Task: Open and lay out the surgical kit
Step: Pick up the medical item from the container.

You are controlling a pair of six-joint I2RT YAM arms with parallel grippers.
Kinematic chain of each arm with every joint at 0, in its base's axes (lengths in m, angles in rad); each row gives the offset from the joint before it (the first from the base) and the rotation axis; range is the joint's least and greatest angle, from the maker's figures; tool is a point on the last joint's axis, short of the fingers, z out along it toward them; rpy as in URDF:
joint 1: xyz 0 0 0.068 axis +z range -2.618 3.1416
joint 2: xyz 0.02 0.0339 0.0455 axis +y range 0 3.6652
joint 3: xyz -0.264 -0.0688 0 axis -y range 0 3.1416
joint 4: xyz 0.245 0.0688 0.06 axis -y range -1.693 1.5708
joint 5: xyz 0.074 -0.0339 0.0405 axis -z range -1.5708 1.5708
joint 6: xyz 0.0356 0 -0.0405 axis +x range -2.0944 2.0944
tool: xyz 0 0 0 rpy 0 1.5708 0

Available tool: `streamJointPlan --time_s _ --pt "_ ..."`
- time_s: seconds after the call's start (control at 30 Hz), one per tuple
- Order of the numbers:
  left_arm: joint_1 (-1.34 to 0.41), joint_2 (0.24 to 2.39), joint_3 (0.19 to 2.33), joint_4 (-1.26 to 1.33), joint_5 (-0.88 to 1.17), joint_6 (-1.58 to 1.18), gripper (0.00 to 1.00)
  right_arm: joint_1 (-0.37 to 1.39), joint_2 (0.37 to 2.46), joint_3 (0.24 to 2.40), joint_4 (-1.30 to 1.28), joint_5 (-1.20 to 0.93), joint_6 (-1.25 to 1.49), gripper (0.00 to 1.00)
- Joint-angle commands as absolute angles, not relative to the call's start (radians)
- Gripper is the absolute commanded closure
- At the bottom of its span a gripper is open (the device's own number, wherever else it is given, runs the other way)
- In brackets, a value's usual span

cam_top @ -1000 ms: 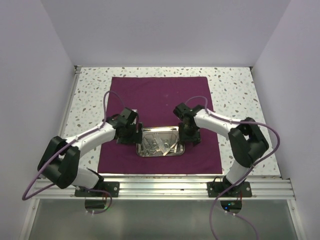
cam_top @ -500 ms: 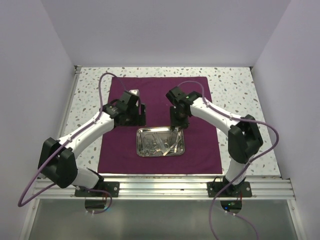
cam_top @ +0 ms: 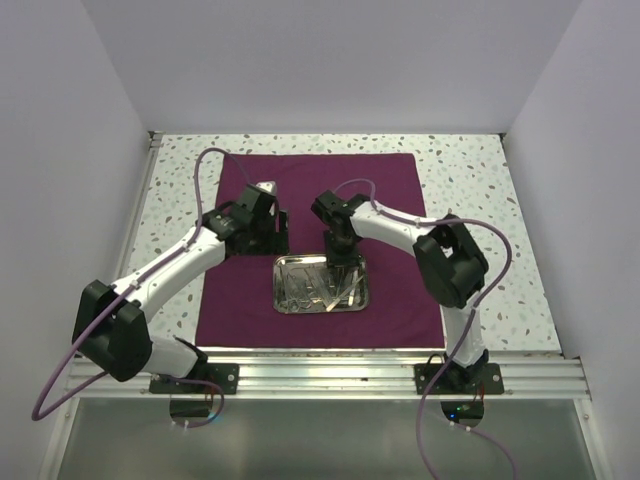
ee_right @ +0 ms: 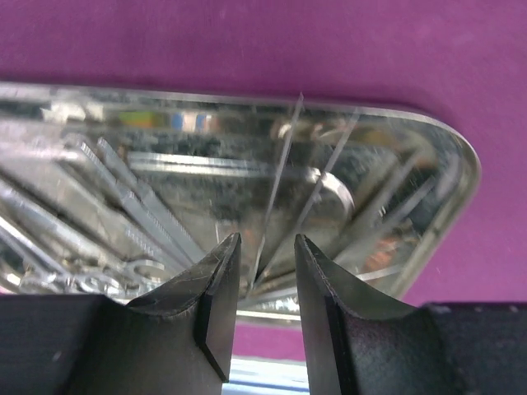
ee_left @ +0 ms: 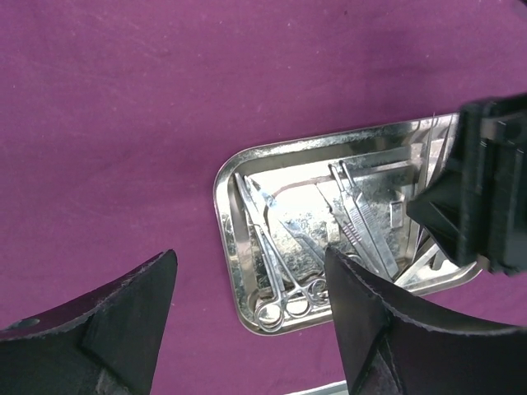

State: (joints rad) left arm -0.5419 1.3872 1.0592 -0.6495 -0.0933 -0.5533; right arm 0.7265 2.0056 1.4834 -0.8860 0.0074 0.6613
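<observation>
Currently dark purple cloth wrap (cam_top: 330, 180) spread flat, shiny rectangular steel tray (cam_top: 278, 286) of thin silver instruments (ee_left: 284, 276) on it, left gripper (ee_left: 247, 259) wide open, right gripper (ee_right: 266, 247) narrowly parted over tray

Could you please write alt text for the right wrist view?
The right tool, fingers a little apart, hangs over a shiny steel tray of thin silver instruments. The tray sits on purple cloth.
</observation>
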Motion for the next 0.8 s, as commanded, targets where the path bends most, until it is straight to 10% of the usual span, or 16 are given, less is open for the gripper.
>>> streamJointPlan --time_s 0.0,0.17,0.33,0.77 --pt "-0.545 1.351 1.054 -0.658 -0.106 -0.519 0.24 0.733 2.039 1.525 -0.865 -0.002 0.673 0.63" --pt "-0.545 1.348 1.061 -0.666 -0.115 -0.502 0.25 0.744 2.095 1.552 -0.906 0.1 0.673 0.66" --pt "-0.543 1.356 1.069 -0.663 -0.114 -0.492 0.26 0.744 2.137 1.584 -0.925 0.112 0.667 0.99" --pt "-0.545 1.443 1.213 -0.689 -0.063 -0.454 0.33 0.621 2.272 2.202 -1.173 0.226 0.566 1.0"
